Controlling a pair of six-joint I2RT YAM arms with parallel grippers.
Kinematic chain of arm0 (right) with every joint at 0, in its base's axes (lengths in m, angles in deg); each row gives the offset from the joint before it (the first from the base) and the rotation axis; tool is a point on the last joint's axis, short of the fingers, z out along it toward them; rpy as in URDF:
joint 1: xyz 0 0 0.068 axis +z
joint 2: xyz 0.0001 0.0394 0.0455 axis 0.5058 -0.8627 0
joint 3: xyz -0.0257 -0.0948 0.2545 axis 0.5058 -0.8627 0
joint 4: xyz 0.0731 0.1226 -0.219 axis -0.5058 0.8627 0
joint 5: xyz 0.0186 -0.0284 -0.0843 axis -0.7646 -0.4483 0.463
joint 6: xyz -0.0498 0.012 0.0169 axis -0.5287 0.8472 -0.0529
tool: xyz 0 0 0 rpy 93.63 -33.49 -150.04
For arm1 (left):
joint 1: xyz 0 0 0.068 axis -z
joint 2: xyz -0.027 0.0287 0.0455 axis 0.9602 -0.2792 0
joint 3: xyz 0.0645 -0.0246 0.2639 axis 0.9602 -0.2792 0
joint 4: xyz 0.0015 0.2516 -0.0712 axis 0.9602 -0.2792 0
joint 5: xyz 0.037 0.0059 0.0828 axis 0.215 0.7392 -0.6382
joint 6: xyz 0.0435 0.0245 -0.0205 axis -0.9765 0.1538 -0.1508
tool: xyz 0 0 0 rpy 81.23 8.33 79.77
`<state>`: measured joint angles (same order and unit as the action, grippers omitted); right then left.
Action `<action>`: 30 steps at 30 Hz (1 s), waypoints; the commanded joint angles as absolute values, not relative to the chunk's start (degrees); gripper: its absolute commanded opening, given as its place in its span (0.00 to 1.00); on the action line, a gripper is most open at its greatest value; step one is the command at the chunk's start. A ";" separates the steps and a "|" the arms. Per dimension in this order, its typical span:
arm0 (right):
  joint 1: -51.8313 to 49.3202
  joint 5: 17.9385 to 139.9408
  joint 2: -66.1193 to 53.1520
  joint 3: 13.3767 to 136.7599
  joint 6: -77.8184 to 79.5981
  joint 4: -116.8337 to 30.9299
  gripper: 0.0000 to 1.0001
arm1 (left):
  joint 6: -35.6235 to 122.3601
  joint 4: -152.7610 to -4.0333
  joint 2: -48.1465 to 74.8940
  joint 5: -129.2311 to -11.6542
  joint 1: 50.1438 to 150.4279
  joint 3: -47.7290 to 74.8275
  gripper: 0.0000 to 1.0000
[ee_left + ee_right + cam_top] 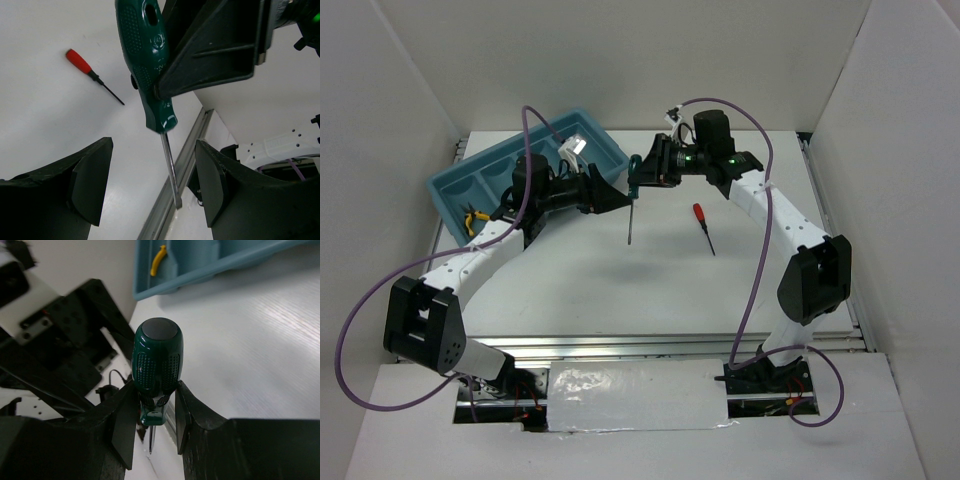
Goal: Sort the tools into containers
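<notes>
Left wrist view — right gripper (154, 412) clamping green-handled screwdriver (150, 75) above table (620, 290), shaft hanging between spread jaws of left gripper (154, 186). I'm fearing slip on thin shaft at handover — tool dropping short of tray (438, 195).

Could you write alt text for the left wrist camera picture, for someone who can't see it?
A green screwdriver hangs tip-down, its handle clamped in the right gripper, its shaft between the open fingers of the left gripper without touching them. A small red screwdriver lies on the white table beyond.
</notes>
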<state>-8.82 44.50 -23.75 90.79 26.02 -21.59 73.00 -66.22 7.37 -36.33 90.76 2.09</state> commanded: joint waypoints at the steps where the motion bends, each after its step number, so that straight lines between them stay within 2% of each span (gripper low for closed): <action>1: -6.83 41.76 -19.18 90.14 32.48 -30.36 0.00 | 74.76 -62.66 5.46 -36.95 92.77 4.22 0.80; 17: -4.54 40.88 -18.13 88.03 31.96 -29.66 0.00 | 75.82 -60.98 2.65 -35.81 92.68 8.44 0.73; 19: -4.46 40.88 -17.87 87.85 32.04 -29.84 0.00 | 75.12 -62.04 2.47 -35.73 92.86 8.88 0.65; 23: -4.46 40.70 -17.95 88.03 32.22 -29.92 0.00 | 74.59 -62.83 2.03 -35.55 93.03 9.49 0.55; 27: -4.54 40.53 -18.13 88.03 32.13 -29.84 0.00 | 73.80 -63.80 1.94 -34.94 92.86 9.85 0.34; 28: -4.54 40.26 -18.21 88.20 31.96 -29.58 0.00 | 73.63 -64.41 1.94 -34.50 92.68 10.11 0.23; 30: -4.63 39.91 -19.00 88.64 31.52 -29.05 0.16 | 73.54 -65.46 2.29 -33.97 92.25 10.11 0.12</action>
<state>-5.41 43.64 -21.30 87.90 31.68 -27.65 75.27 -66.15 2.87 -34.39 92.81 7.64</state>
